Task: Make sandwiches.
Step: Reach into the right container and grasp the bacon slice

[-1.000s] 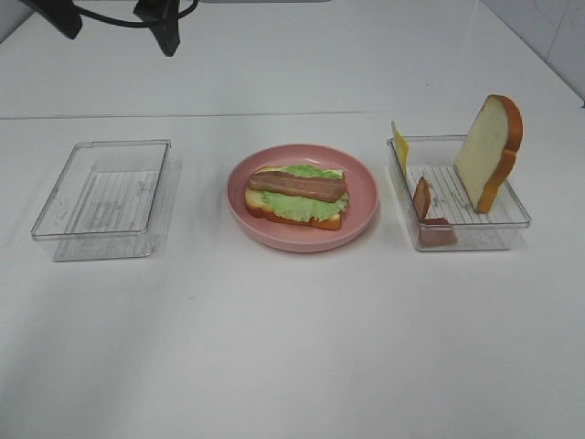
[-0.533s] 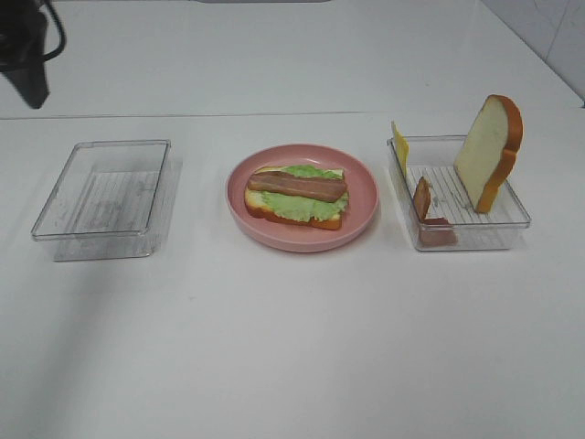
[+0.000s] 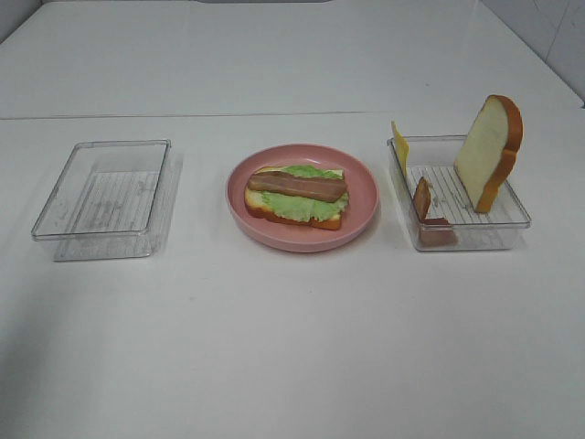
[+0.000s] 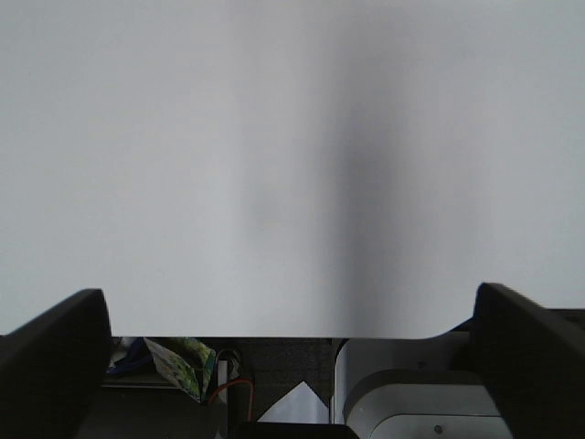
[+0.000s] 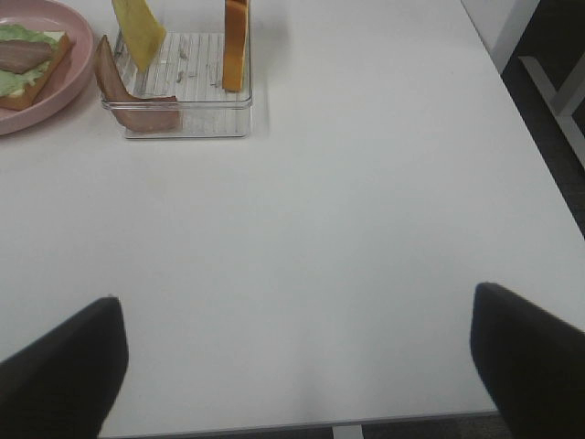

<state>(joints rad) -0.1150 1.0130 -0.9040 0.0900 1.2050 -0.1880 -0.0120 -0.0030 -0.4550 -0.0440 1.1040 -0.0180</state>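
Observation:
A half-built sandwich point(image 3: 297, 194) lies on the pink plate point(image 3: 362, 179): a bread slice, green lettuce and a bacon strip on top. It also shows in the right wrist view as the sandwich point(image 5: 26, 57) on the plate point(image 5: 78, 46). The right clear tray point(image 3: 507, 219) holds an upright bread slice point(image 3: 488, 151), a yellow cheese square point(image 3: 399, 144) and bacon strips point(image 3: 425, 208). Neither arm shows in the exterior view. My left gripper point(image 4: 291, 302) is open over bare table near its edge. My right gripper point(image 5: 297, 306) is open and empty, well back from its tray point(image 5: 183, 110).
An empty clear tray point(image 3: 105, 197) sits left of the plate. The table edge and the floor beyond it point(image 5: 548, 82) appear in the right wrist view. Past the table edge in the left wrist view lie robot base parts and clutter point(image 4: 274, 393).
The left arm, seen at the top left of the exterior view earlier, has drawn back leftward and out of that view. Nothing on the table has moved.

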